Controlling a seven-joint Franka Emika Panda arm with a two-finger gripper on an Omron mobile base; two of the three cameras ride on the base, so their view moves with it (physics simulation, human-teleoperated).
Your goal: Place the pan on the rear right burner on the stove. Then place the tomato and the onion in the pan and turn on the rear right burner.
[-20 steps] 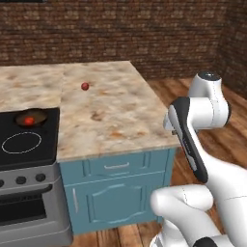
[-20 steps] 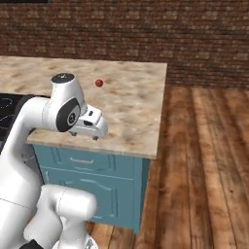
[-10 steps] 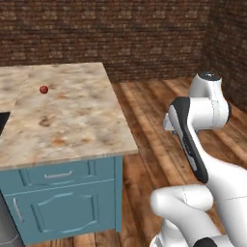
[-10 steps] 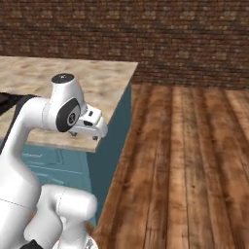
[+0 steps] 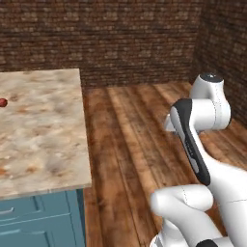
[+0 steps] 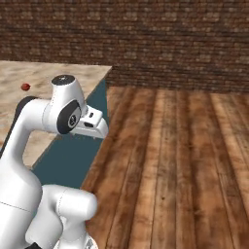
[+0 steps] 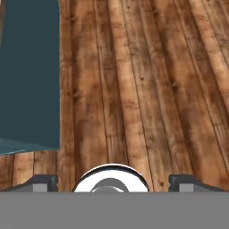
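Onion, most likely: 1 tiny dark red bulb (image 5: 3,102) lies on the speckled beige stone surface (image 5: 43,130), at the far left edge of the left base view and again as a small dark dot (image 6: 25,87) toward the far side of that top in the right base view; it is too small and too close to the frame edge to tell its shape for certain, so calling it the onion and not the tomato is a judgement from its darker colour. The white arm's end effector (image 7: 112,182) hangs over the brown wooden plank floor (image 7: 147,89), well apart from the bulb, just beside the teal cabinet side (image 7: 27,76) below the stone top, with its 2 dark finger tips spread wide and nothing between them. Judged from this, the step in hand is fetching a vegetable, with the robot standing off the end of the cabinet run and facing mostly open floor and the dark brick wall (image 5: 96,34). The next move calls for bringing the base and arm round toward the stone top, lifting the hand above its edge and reaching across to the bulb before closing on it. Counted here: 1 bulb, 1 end effector, 1 stone top.
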